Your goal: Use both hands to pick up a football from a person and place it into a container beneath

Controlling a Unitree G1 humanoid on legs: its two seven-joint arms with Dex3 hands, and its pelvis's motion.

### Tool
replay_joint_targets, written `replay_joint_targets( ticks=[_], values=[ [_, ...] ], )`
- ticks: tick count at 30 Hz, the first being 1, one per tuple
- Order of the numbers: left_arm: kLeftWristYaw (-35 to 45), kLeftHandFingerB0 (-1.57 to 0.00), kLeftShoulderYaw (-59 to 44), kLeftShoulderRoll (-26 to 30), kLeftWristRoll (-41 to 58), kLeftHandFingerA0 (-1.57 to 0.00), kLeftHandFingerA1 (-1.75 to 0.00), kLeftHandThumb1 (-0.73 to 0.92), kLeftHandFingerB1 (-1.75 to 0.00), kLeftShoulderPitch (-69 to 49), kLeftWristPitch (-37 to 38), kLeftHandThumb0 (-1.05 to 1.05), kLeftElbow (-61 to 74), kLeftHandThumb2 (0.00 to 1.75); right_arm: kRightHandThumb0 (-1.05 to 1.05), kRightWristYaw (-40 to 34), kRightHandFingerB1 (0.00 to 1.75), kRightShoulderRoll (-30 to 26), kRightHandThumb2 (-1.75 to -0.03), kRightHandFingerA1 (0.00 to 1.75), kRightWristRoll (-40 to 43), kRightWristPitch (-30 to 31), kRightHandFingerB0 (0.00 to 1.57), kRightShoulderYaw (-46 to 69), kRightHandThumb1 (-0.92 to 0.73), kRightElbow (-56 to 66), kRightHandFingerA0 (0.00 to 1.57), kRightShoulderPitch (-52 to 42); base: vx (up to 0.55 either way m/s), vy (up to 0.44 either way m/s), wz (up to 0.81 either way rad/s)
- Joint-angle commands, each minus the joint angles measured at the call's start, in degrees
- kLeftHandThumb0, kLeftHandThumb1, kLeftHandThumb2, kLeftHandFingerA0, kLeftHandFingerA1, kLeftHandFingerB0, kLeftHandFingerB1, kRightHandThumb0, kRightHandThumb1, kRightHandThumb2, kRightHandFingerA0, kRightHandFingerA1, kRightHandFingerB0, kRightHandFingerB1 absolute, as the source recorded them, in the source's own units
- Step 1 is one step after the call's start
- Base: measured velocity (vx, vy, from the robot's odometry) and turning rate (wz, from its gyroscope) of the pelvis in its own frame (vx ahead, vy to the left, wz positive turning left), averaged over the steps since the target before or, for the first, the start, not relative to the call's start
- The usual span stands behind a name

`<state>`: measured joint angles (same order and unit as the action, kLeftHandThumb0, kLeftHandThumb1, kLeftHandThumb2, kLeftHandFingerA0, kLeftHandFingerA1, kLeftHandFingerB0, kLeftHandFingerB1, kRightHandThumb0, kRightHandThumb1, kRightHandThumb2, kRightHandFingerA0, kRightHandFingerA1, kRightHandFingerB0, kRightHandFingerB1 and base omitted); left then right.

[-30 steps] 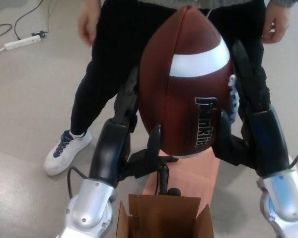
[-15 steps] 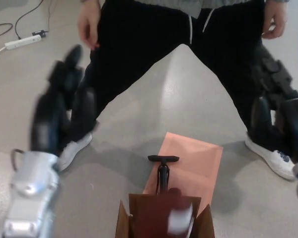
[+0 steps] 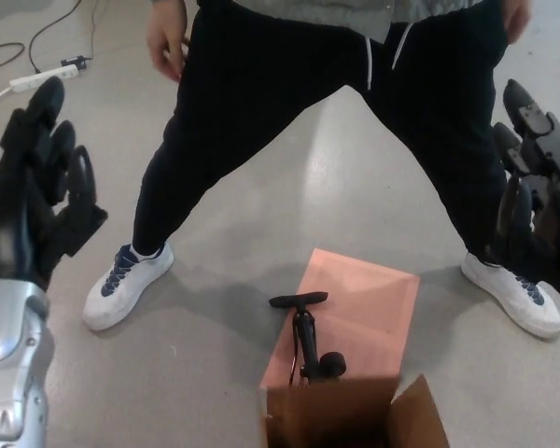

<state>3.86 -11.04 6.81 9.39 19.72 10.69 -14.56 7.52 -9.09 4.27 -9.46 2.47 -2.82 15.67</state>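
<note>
Since football dropped, box [image 3: 355,420] shifted, hands wider.

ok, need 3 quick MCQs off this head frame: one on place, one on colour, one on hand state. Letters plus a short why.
1. Where does the black pump stand?
A. on the pink mat, just beyond the cardboard box
B. inside the box
C. beside the power strip

2. What colour are the person's sneakers?
A. black
B. white with dark laces
C. red

3. How are the robot's hands?
A. both shut on a ball
B. left shut, right open
C. both open, spread wide

Key: 1 A, the pump's base sits on the mat behind the box flaps. 2 B, white uppers show on both feet. 3 C, left hand and right hand sit at the frame edges with fingers apart, holding nothing.
</note>
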Motion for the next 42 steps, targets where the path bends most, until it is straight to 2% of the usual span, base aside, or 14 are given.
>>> replay_joint_targets(
  ticks=[1, 4, 6, 8, 9, 14, 15, 16, 17, 32, 34, 35, 41, 42],
  values=[
    [1.41, -0.03, -1.39, 1.87, 0.43, 0.00, -0.20, 0.92, -0.22, -0.52, 1.29, -0.78, -2.45, 0.73, -0.92, -0.36, 0.07, -1.00, -1.19, 0.08, 0.21, -1.05, 0.00, 2.47, -0.87, -2.97, 0.00, 0.20, 0.00, 0.000, 0.00],
    [1.94, -0.04, -2.12, 2.88, 0.20, 0.00, -0.20, 0.92, -0.22, -0.30, 1.38, -0.80, -5.79, 0.72, -0.90, -3.69, 0.07, -2.50, -1.18, 0.12, -3.01, -3.24, 0.00, 4.22, -0.88, -11.36, 0.00, 2.00, 0.00, 0.000, 0.00],
    [2.20, -0.01, -2.26, 3.62, -0.20, -0.03, -0.21, 0.76, -0.19, -0.01, 1.37, -0.83, -8.13, 1.06, -0.88, -5.71, 0.10, -3.26, -1.18, 0.16, -4.63, -3.98, 0.00, 4.86, -0.87, -16.43, 0.00, 3.21, 0.00, 0.000, 0.00],
    [3.22, -0.03, -2.47, 4.55, -0.10, 0.00, -0.18, 0.92, -0.22, 0.10, 1.80, -0.77, -11.60, 0.70, -0.85, -7.38, 0.11, -4.13, -1.17, 0.19, -5.50, -5.84, 0.00, 5.36, -0.87, -24.58, 0.00, 5.15, 0.00, 0.000, 0.00],
    [3.20, -0.04, -2.38, 5.10, -0.64, 0.00, -0.20, 0.79, -0.20, 0.17, 1.91, -0.82, -14.27, 1.12, -0.83, -8.60, 0.13, -4.83, -1.14, 0.22, -6.48, -6.64, 0.03, 5.15, -0.86, -29.29, 0.04, 5.82, 0.00, 0.000, 0.00],
    [3.21, -0.02, -1.72, 7.17, -2.83, -0.02, -0.19, 0.77, -0.18, 0.80, 3.92, -0.77, -25.24, 0.86, -0.83, -11.66, 0.16, -6.91, -1.15, 0.34, -8.72, -3.77, 0.06, 3.54, -0.84, -43.91, 0.07, 8.28, 0.00, 0.000, 0.00],
    [3.76, -0.04, -1.67, 8.48, -3.28, 0.00, -0.25, 0.78, -0.22, 1.39, 4.50, -0.74, -29.64, 1.11, -0.75, -11.85, 0.08, -7.56, -0.77, 0.26, -9.85, -3.14, 0.01, 2.14, -0.92, -48.95, 0.08, 9.44, 0.00, 0.000, 0.00],
    [4.56, 0.00, -1.37, 9.60, -3.80, 0.00, -0.18, 0.85, -0.15, 1.35, 4.85, -0.80, -32.49, 1.14, -0.85, -11.51, 0.12, -7.61, -1.14, 0.25, -9.85, -2.47, 0.05, 1.78, -0.88, -51.92, 0.06, 10.11, 0.00, 0.000, 0.00],
    [5.12, 0.00, -1.14, 10.37, -4.15, 0.00, -0.18, 0.85, -0.15, 1.33, 5.14, -0.80, -34.44, 1.14, -0.85, -11.27, 0.12, -7.61, -1.14, 0.25, -9.76, -2.06, 0.05, 1.58, -0.88, -53.97, 0.06, 10.60, 0.00, 0.000, 0.00],
    [2.84, -0.01, 12.16, 18.44, -15.21, -0.11, -0.45, 0.77, -0.34, 1.68, 4.53, -0.72, -52.77, 1.07, -0.78, -11.67, 0.22, -7.18, -1.09, 0.35, -13.65, 0.47, 0.07, -4.86, -0.81, -69.10, 0.08, 7.51, 0.00, 0.000, 0.00],
    [2.54, -0.11, 13.64, 18.66, -15.55, -0.18, -0.31, 0.92, -0.24, 1.03, 5.12, -0.69, -53.59, 0.71, -0.79, -11.89, 0.21, -7.25, -1.10, 0.35, -14.21, 0.31, 0.07, -6.06, -0.82, -70.05, 0.08, 7.12, 0.00, 0.000, 0.00],
    [2.09, 0.00, 14.78, 18.84, -16.13, 0.00, -0.47, 0.59, -0.47, 0.35, 5.50, -0.33, -53.73, 1.13, -0.79, -11.92, 0.22, -7.28, -1.10, 0.35, -14.49, 0.25, 0.07, -6.71, -0.82, -70.63, 0.08, 6.85, 0.00, 0.000, 0.00],
    [1.23, -0.07, 16.53, 19.11, -15.77, -0.09, -0.39, 0.80, -0.34, -0.86, 5.99, -0.72, -55.34, 0.97, -0.79, -12.26, 0.23, -7.00, -1.10, 0.35, -14.56, -1.26, 0.07, -8.08, -0.81, -71.90, 0.08, 6.42, 0.00, 0.000, 0.00],
    [0.98, -0.10, 16.86, 19.18, -16.03, -0.17, -0.31, 0.92, -0.23, -0.77, 5.80, -0.67, -55.62, 0.72, -0.79, -12.33, 0.23, -6.98, -1.10, 0.36, -14.54, -1.70, 0.08, -8.14, -0.81, -71.95, 0.08, 6.28, 0.00, 0.000, 0.00]
  ],
)
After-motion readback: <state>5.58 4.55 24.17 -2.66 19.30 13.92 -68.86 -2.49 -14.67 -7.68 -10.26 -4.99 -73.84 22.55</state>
